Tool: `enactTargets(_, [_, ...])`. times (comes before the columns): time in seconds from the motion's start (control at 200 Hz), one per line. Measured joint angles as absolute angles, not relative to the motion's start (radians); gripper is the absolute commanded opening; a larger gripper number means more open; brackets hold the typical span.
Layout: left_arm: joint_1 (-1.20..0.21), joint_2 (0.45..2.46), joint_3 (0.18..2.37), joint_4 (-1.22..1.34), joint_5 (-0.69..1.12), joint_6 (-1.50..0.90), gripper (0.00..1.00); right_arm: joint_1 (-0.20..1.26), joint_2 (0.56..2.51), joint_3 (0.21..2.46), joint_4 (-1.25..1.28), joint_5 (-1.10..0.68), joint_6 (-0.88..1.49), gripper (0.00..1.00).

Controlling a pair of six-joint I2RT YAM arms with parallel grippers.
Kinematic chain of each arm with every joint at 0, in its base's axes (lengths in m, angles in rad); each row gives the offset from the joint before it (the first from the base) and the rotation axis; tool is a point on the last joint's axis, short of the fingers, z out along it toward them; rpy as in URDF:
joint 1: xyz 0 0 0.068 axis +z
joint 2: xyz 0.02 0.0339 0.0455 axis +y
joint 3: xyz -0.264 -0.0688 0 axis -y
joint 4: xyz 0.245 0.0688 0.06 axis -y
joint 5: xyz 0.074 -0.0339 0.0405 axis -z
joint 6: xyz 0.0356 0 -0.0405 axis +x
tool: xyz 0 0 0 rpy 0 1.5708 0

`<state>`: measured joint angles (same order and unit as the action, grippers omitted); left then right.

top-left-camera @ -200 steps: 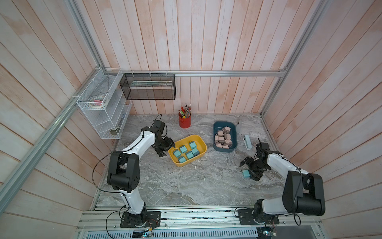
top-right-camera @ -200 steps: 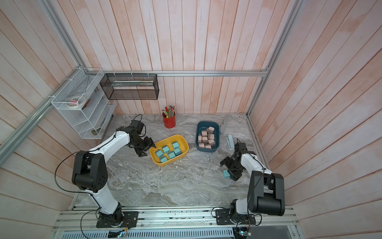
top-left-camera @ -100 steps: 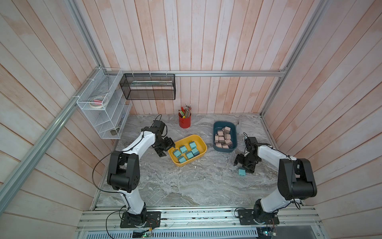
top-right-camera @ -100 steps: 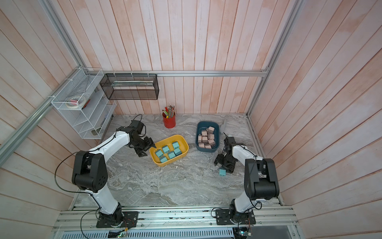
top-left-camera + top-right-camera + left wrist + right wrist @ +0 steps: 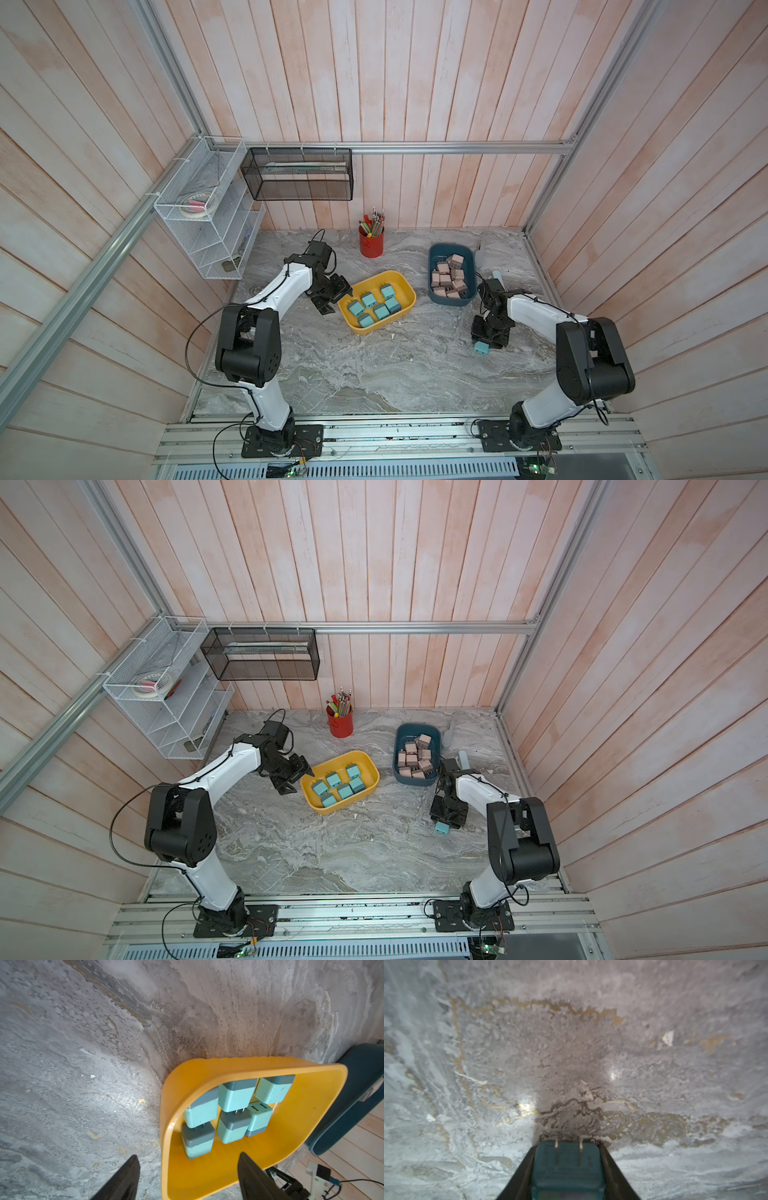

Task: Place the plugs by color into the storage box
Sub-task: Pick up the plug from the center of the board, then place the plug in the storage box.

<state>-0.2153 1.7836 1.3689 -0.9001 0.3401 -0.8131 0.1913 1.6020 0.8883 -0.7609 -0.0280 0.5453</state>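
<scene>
Right gripper point(image 5: 568, 1167) is clamped on a teal plug point(image 5: 566, 1165): both black fingers point(image 5: 519, 1176) sit flush against its sides, prongs pointing away from the wrist. In both top views that plug point(image 5: 482, 347) point(image 5: 441, 829) sits at the gripper tip, low over the marble tabletop point(image 5: 374, 365) on the right side, nearer than the blue bin point(image 5: 432, 257). Can't tell if it's resting on the surface or just off it. The blue bin holds a pile of pinkish plugs point(image 5: 446, 276). The yellow bin point(image 5: 405, 286) is mid-table, left of the blue one and slightly nearer, with six teal plugs point(image 5: 374, 307) inside, packed close together. Left gripper point(image 5: 187, 1176) is spread apart and holding nothing. It straddles the yellow bin's left wall point(image 5: 164, 1147), one finger point(image 5: 255, 1180) inside the bin, the other outside over the table. Whether either finger touches the wall isn't clear. A red pencil cup point(image 5: 371, 245) stands at the far edge, well apart from both bins.
</scene>
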Motion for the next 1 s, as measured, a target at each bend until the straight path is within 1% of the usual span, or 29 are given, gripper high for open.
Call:
enactTargets(0.14, [-0.216,1.784,1.371,-0.9,0.34,-0.813,0.76,0.228,1.629,0.968,-0.847,-0.038,0.541,0.32])
enactTargets(0.295, [-0.215,1.783,1.375,-0.901,0.327,-0.813,0.76,0.319,1.695,1.245,-0.943,-0.071,0.542,0.32])
enactTargets(0.38, [-0.215,1.777,1.378,-0.902,0.31,-0.813,0.76,0.376,1.781,1.449,-0.983,-0.089,0.543,0.32])
enactTargets(0.485, [-0.208,1.759,1.38,-0.905,0.298,-0.812,0.76,0.451,1.944,1.744,-1.033,-0.114,0.539,0.32])
enactTargets(0.675, [-0.17,1.718,1.362,-0.904,0.286,-0.812,0.76,0.562,2.347,2.402,-1.185,-0.142,0.51,0.32])
enactTargets(0.735, [-0.16,1.705,1.352,-0.905,0.285,-0.812,0.76,0.587,2.451,2.556,-1.214,-0.151,0.5,0.32])
enactTargets(0.78, [-0.154,1.699,1.345,-0.904,0.283,-0.812,0.76,0.601,2.492,2.593,-1.222,-0.156,0.496,0.32])
enactTargets(0.825, [-0.15,1.697,1.34,-0.905,0.282,-0.812,0.76,0.614,2.508,2.584,-1.235,-0.159,0.49,0.32])
enactTargets(1.0, [-0.149,1.697,1.329,-0.905,0.282,-0.812,0.76,0.638,2.504,2.387,-1.213,-0.155,0.462,0.32])
